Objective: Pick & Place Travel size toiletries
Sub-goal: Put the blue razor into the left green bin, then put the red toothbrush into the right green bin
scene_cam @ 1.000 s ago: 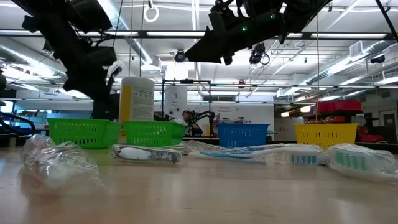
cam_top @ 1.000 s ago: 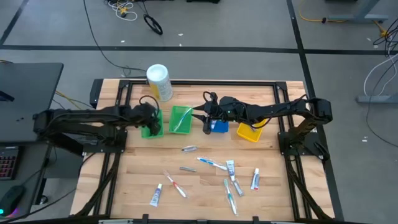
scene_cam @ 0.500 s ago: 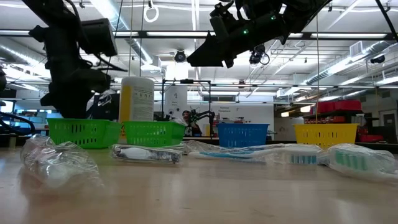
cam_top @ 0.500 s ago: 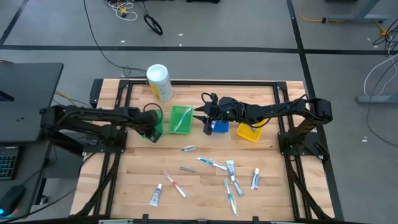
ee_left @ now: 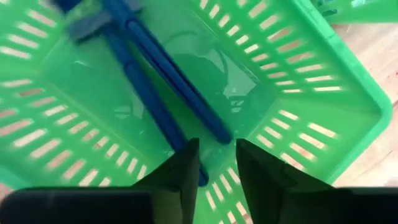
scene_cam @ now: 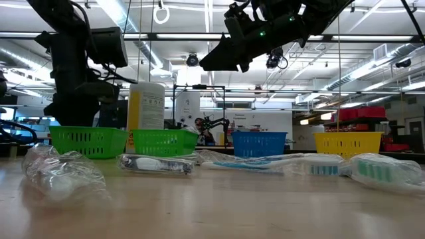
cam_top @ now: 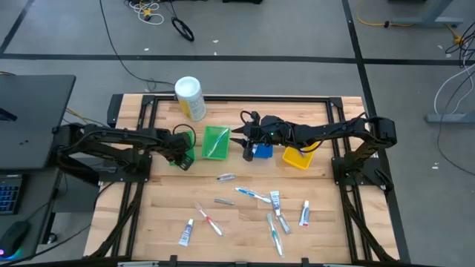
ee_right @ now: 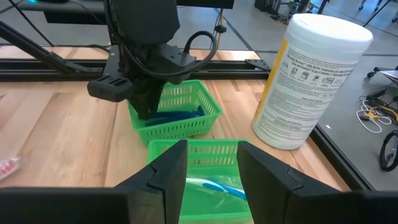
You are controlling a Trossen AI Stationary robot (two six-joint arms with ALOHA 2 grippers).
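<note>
**Razor dropped in the left green basket; my fingers have just parted**

My left hand hangs low inside the left green basket, at about nine o'clock from the bench centre. A second ago its fingers were pinched together; now there is a narrow gap between them with nothing in it, and a dark blue razor lies on the basket floor just beyond the fingertips. In that second the arm also came down from over the basket rim into the basket. I read this as the release: this item is placed and the left hand is free.

My right hand has not moved. It hovers above the middle green basket, around twelve o'clock, fingers held moderately apart and carrying nothing. A blue-and-white toothbrush already lies in that basket. Beyond it stand the blue basket and the yellow basket, with a big white canister at about eleven o'clock.

Most of the job remains. The other toiletries, small tubes, toothbrushes and silvery pieces, lie scattered across the bench from five to seven o'clock, well apart from the baskets. My next move, I judge, is to lift the left hand straight out so the fingers don't snag the slotted basket wall, then reach for the nearest item, probably the silvery packet just below the baskets.
</note>
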